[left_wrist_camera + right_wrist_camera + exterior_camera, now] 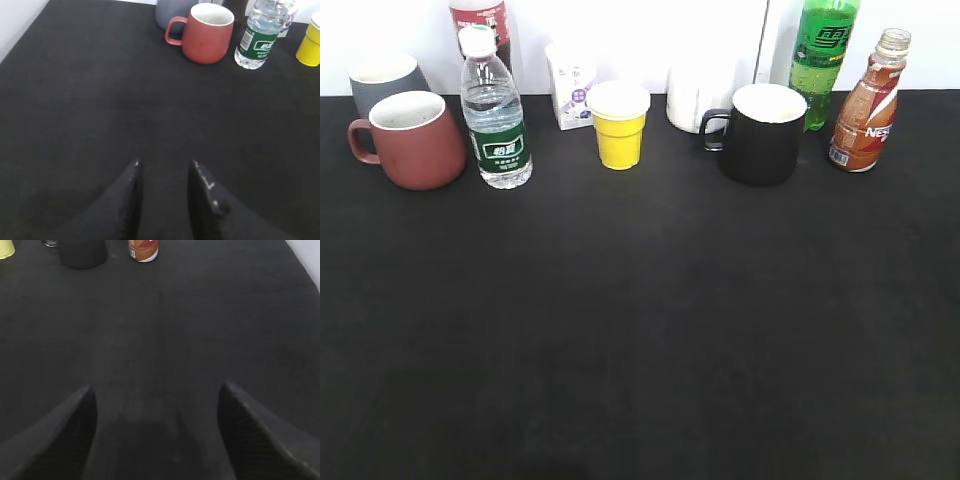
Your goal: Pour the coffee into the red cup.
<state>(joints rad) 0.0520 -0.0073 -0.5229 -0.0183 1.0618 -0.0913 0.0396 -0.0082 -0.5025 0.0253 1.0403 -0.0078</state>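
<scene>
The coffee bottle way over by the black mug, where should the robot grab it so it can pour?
Probably around the labelled middle of the coffee bottle, coming from the front, the open table side. It stands upright and its curvy body narrows there. The black mug sits close on one side and the green soda bottle behind. The right gripper, open and nearer, suits best.

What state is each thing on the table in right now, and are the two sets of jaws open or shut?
coffee: upright, cap off, untouched
red cup: upright, looks empty
water bottle: upright, capped
yellow cup: upright, contents not visible
black mug: upright, contents not visible
green soda bottle: upright, top out of frame
left gripper: jaws part shut, empty
right gripper: jaws wide open, empty
</scene>
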